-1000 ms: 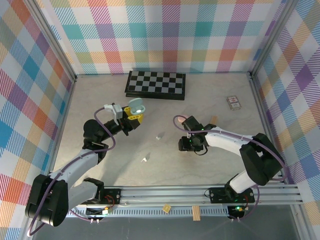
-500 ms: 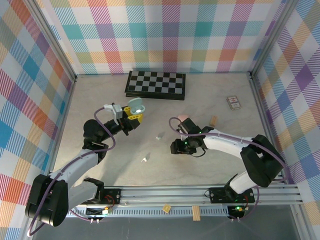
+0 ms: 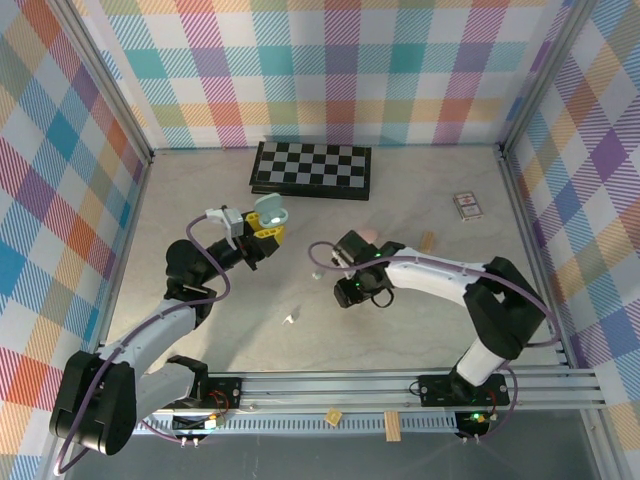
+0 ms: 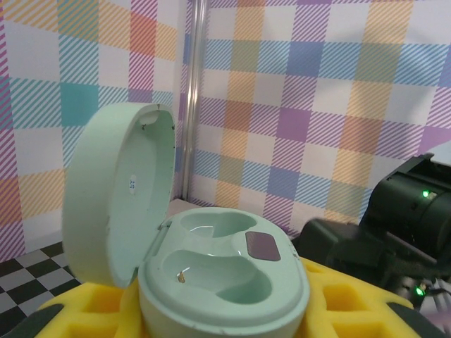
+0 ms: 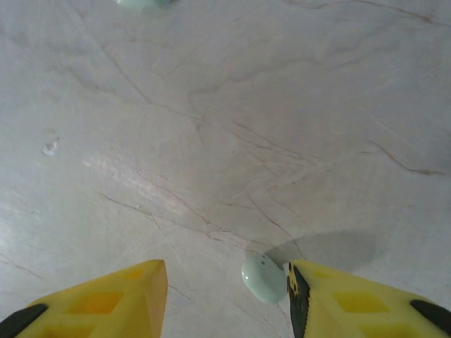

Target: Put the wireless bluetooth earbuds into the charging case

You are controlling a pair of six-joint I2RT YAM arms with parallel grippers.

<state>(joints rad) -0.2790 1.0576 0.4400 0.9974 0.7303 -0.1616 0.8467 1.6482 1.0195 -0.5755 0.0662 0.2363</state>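
My left gripper (image 3: 262, 226) is shut on a mint-green charging case (image 4: 225, 282), held above the table. Its lid (image 4: 120, 190) stands open and both sockets are empty. My right gripper (image 5: 227, 274) is open, low over the table near the middle (image 3: 333, 270). A mint-green earbud (image 5: 264, 278) lies on the table below its yellow fingers, nearer the right finger (image 5: 331, 299) than the left one. A white earbud (image 3: 290, 318) lies on the table nearer the front.
A folded chessboard (image 3: 311, 168) lies at the back, a card box (image 3: 466, 205) at the right. A pink case (image 3: 368, 234) and a small wooden block (image 3: 427, 240) sit behind the right arm. Another mint-green piece (image 5: 141, 2) lies ahead of the right gripper.
My right arm has swung left across the table, bringing its open fingers towards the mint-green earbud. The left arm and its case have stayed still.
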